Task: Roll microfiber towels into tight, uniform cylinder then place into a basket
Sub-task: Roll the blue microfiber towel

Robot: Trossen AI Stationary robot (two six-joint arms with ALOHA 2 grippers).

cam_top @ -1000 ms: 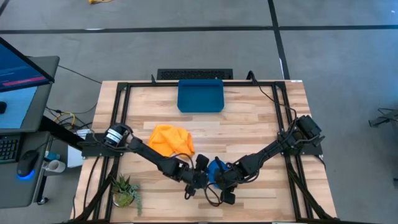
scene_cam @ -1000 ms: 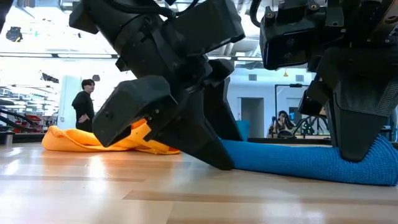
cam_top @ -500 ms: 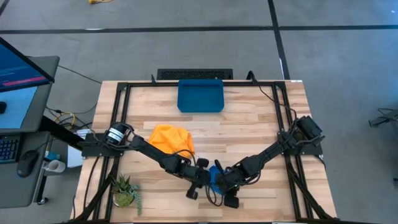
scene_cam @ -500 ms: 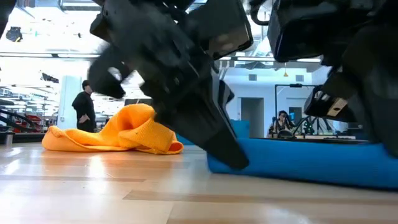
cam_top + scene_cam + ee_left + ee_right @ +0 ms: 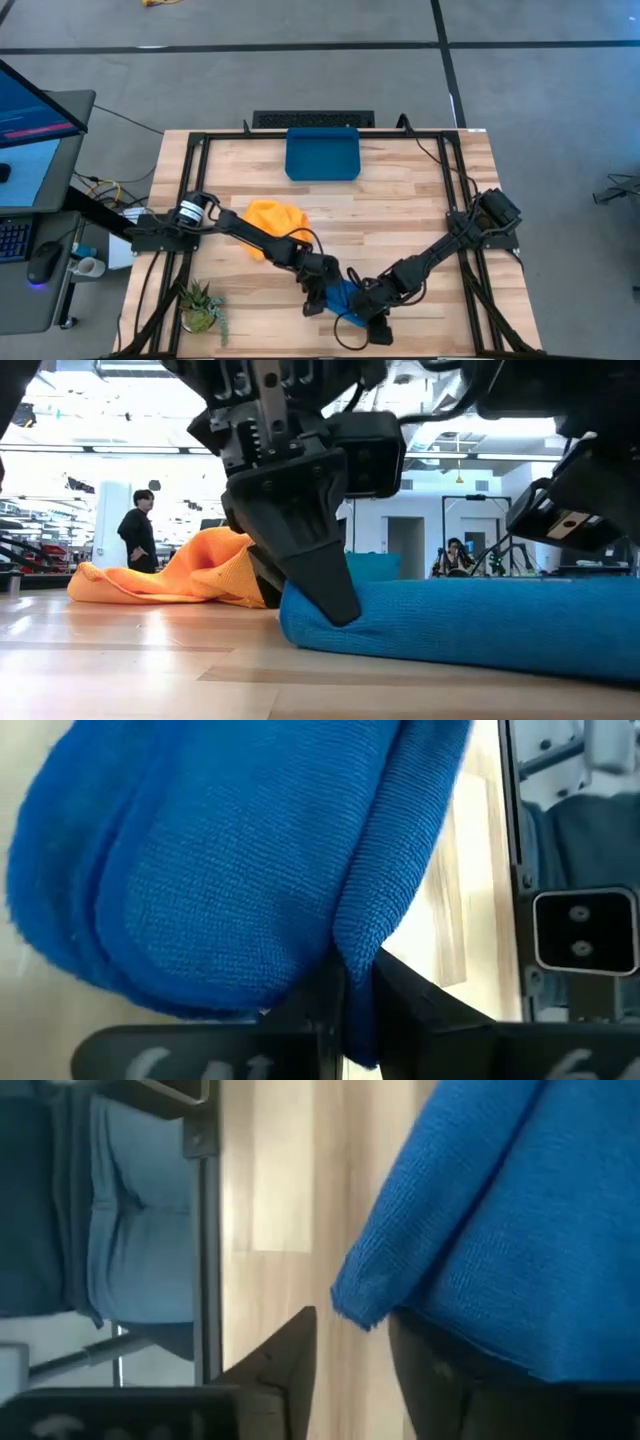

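Observation:
The blue towel (image 5: 470,625) lies rolled into a loose cylinder on the table near its front edge; it also shows in the high view (image 5: 346,297). My left gripper (image 5: 332,605) is shut on the roll's left end. My right gripper (image 5: 350,1370) stands open at the roll's other end (image 5: 372,318), with a towel corner (image 5: 358,1305) over the gap. The yellow-orange towel (image 5: 270,218) lies crumpled on the table's left middle. The dark blue basket (image 5: 322,153) stands at the far edge. My left gripper pinches a fold of the blue towel's outer layer (image 5: 352,965) between its two fingers, at the roll's left end (image 5: 300,625). The fingers (image 5: 320,575) slant down from above and from the left. The roll lies along the table. My right gripper: I cannot tell whether a finger (image 5: 440,1380) touches the towel lying over it.
A black metal frame (image 5: 452,190) runs round the tabletop. A small potted plant (image 5: 200,305) stands at the near left corner. A black bar (image 5: 312,119) lies behind the basket. People show in the room beyond the table.
My left gripper has rolled about its wrist, shut on the roll's left end and gone a little toward the near edge. My right gripper has come off the roll's right end and drawn toward the near edge. The roll has shifted nearer.

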